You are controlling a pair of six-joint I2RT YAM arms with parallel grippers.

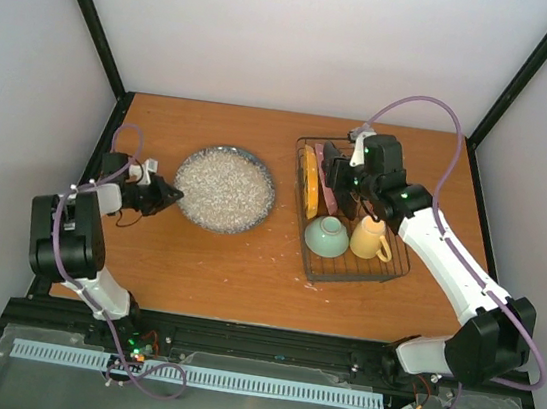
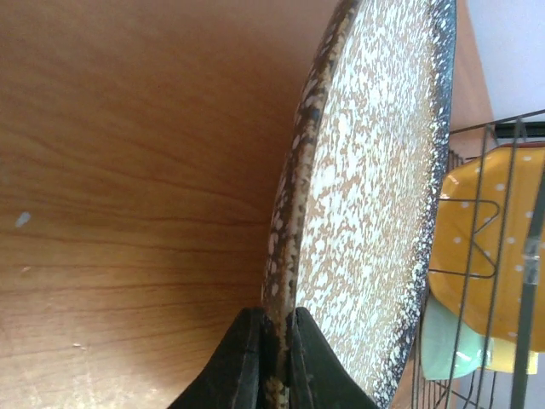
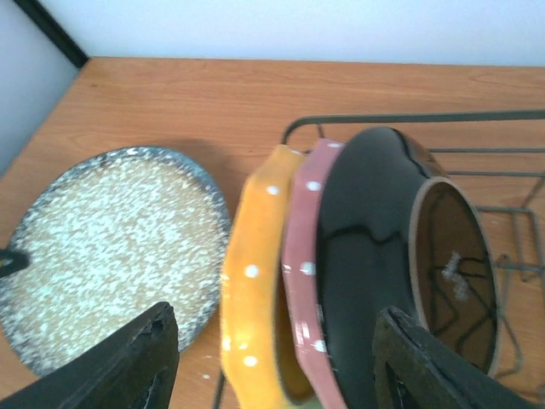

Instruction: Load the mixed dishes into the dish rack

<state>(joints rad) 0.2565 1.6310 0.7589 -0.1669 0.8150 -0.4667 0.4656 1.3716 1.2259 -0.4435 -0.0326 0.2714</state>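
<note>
Overhead view of a brown wooden table (image 1: pixel 244 271) w/ two robot arms. At right, a rectangular black wire dish rack (image 1: pixel 356 268) is loaded w/ five items. An orange white-dotted scalloped plate, a pink white-dotted plate and a glossy black dish (image 3: pixel 366 247) are stood on edge at the back. A pale green bowl (image 1: pixel 327 236) and a yellow mug (image 1: pixel 370 237) are set at the front. One dish is outside the rack: a large grey speckled round plate (image 1: pixel 224 189), seen on the table to the rack's left, near it but not touching.

The left gripper (image 2: pixel 277 341) is clamped on that plate's left rim. In the left wrist view both black fingers (image 2: pixel 243 366) are pressed onto the dark edge. Whether the plate is lifted yet can't be told. The right gripper (image 3: pixel 274 324) is held over the upright plates — fingers part open, nothing between them.

Step in hand, as judged: pickup of the last dish. Next, the plate would need to be raised, carried right & lowered on edge into free rack space — w/ the right gripper probably taking it over from the left one first.
</note>
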